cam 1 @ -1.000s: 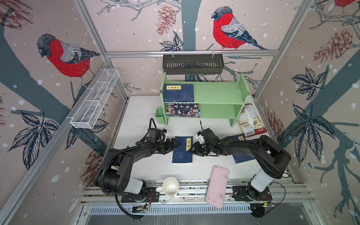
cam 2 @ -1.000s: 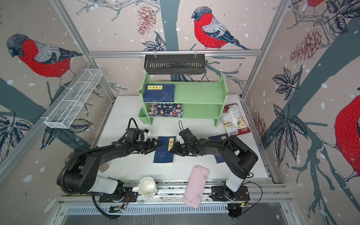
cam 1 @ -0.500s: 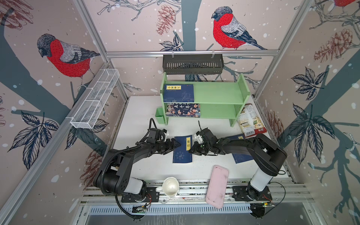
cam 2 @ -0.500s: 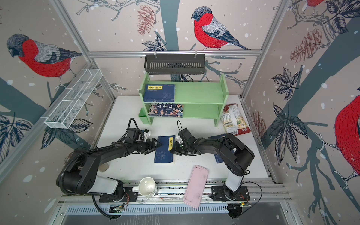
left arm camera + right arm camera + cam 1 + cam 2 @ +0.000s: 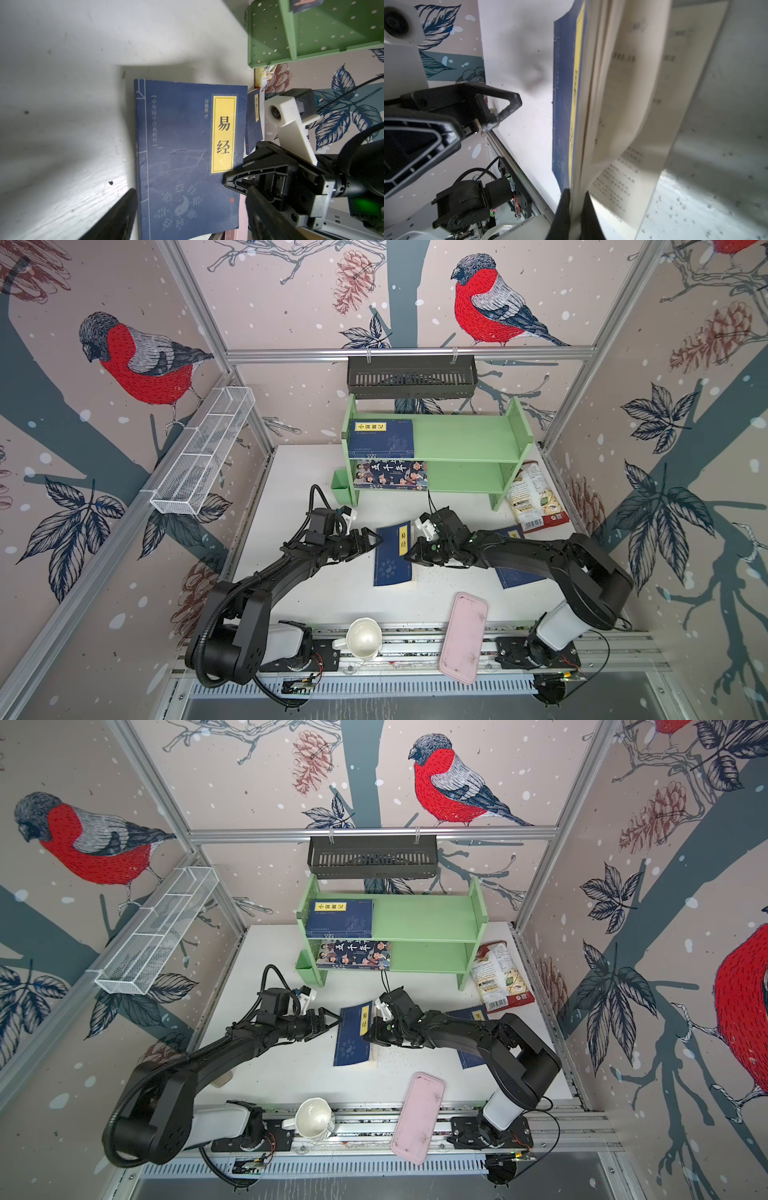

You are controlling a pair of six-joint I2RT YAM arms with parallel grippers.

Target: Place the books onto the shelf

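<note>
Bird-and-pinecone wallpaper walls (image 5: 137, 360), aluminium frame (image 5: 407, 351), white tabletop (image 5: 291, 472) (speckled with dark specks), soft even light.

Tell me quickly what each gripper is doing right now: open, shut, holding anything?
Left gripper: open, holding nothing, beside the navy book on the table.
Right gripper: shut on that book's raised cover and top pages.

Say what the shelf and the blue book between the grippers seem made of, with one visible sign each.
Shelf: likely painted wood, matte green; flat panels with drilled holes. Book: paper, soft matte cover; pages bend and fan in the right wrist view.
</note>
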